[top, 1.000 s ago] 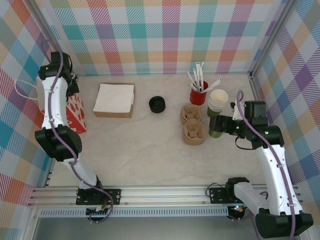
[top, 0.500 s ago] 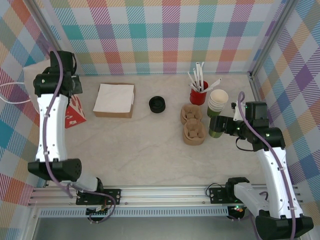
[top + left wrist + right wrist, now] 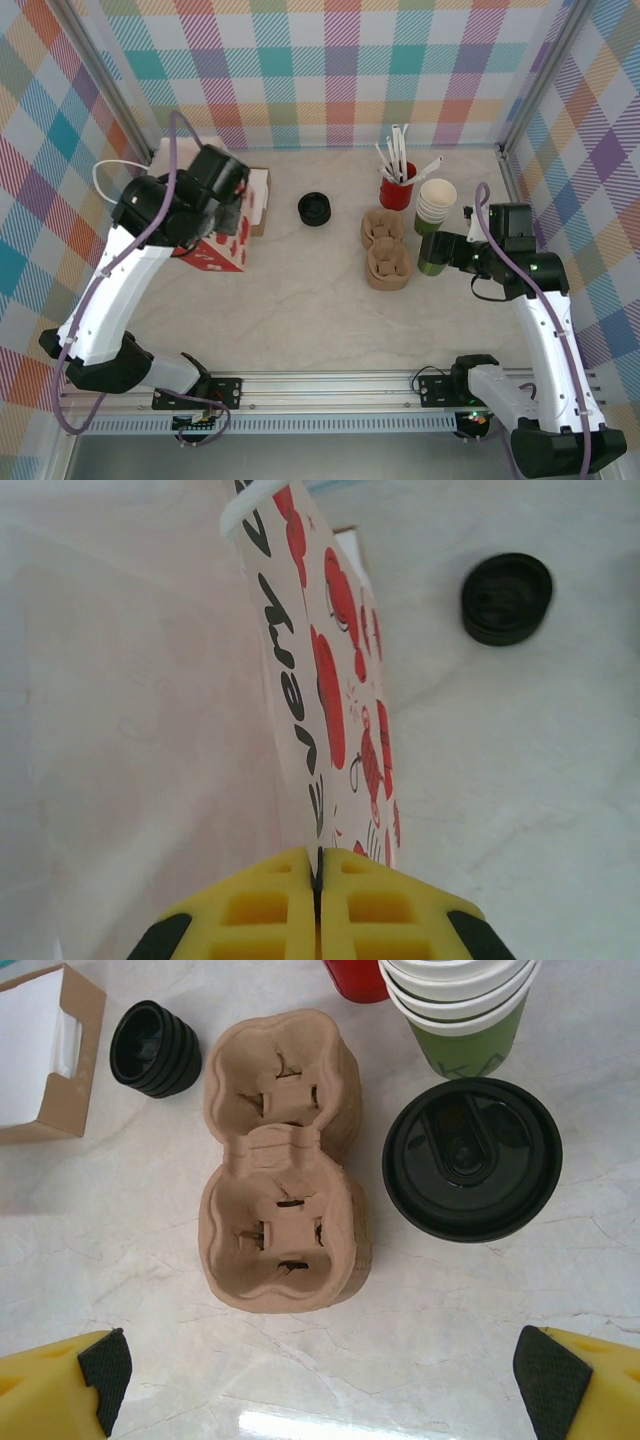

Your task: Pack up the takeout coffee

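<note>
- The left gripper (image 3: 317, 880) was clenched on the edge of the red-printed paper bag (image 3: 330, 700), which extended ahead of its fingertips.
- The right gripper (image 3: 322, 1375) was released, with its jaws spread wide.
- The takeout coffee (image 3: 471, 1158) stood ahead of the right gripper, just beside the pulp cup carrier (image 3: 280, 1205).

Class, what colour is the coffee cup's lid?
The lid is black, clearest in the right wrist view.
</note>
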Motion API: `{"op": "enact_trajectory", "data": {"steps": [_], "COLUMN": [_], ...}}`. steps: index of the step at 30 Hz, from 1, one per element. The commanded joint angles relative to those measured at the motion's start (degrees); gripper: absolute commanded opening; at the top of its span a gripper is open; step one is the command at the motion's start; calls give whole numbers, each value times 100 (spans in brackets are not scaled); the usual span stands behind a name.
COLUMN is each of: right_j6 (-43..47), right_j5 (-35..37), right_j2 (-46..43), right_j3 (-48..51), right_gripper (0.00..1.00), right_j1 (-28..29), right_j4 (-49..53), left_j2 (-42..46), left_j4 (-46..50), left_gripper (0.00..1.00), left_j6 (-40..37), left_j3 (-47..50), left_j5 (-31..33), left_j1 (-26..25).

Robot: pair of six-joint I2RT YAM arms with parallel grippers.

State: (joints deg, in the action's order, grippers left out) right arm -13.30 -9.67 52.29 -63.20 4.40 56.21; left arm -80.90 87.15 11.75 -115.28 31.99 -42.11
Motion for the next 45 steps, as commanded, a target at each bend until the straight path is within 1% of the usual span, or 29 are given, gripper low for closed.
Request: {"op": "enact_trajectory", "data": {"steps": [1,4,6,12,15,18,20,21,23,24,26,29,34,38,41,45], "right_j6": [-150,-119,-49,146,152,191,288,353,609,727,1090,1679,2798,3803,4688,5813], "right_j5": [8,-143,-149,-92,-87,-130,-138,-140,-191,-173,-79,-15,-143,-404,-411,-435], "right_j2": [86,181,243,291,301,349,416,443,481,490,501,527,768,1259,1695,2227], "right_j3": [123,150,146,141,150,117,74,56,12,-26,-149,-333,-693,-1080,-1366,-1601], "right_gripper": [100,100,100,100,100,100,100,100,100,100,100,100,99,95,95,95], "right_j1": [-44,-38,-44,-36,-36,-36,-41,-41,-36,-40,-29,3,176,423,718,994], "right_j4": [1,-44,-27,21,-16,-10,33,52,65,82,88,-17,-141,-16,160,370], "left_j2": [-226,-412,-430,-344,-279,-337,-388,-403,-425,-426,-372,-156,400,1010,1519,2082], "left_j4": [372,288,105,-701,-1141,-1304,-1408,-1449,-1503,-1477,-1351,-1258,-1235,-1484,-1743,-1997], "left_gripper": [0,0,0,0,0,0,7,13,34,41,53,67,80,88,93,97], "left_j6": [722,963,1075,1308,1383,1402,1359,1344,1257,1225,1144,1064,1046,1239,1577,1979], "left_j3": [84,90,217,1152,1626,1740,1708,1669,1549,1473,1300,1146,959,1171,1598,2238], "left_j5": [351,221,-5,-758,-891,-880,-933,-974,-1133,-1161,-1140,-1095,-941,-705,-847,-1430], "left_j1": [-684,-1068,-1153,-1177,-1188,-1184,-1185,-1184,-1185,-1180,-1181,-1179,-1177,-1051,-683,-48]}}
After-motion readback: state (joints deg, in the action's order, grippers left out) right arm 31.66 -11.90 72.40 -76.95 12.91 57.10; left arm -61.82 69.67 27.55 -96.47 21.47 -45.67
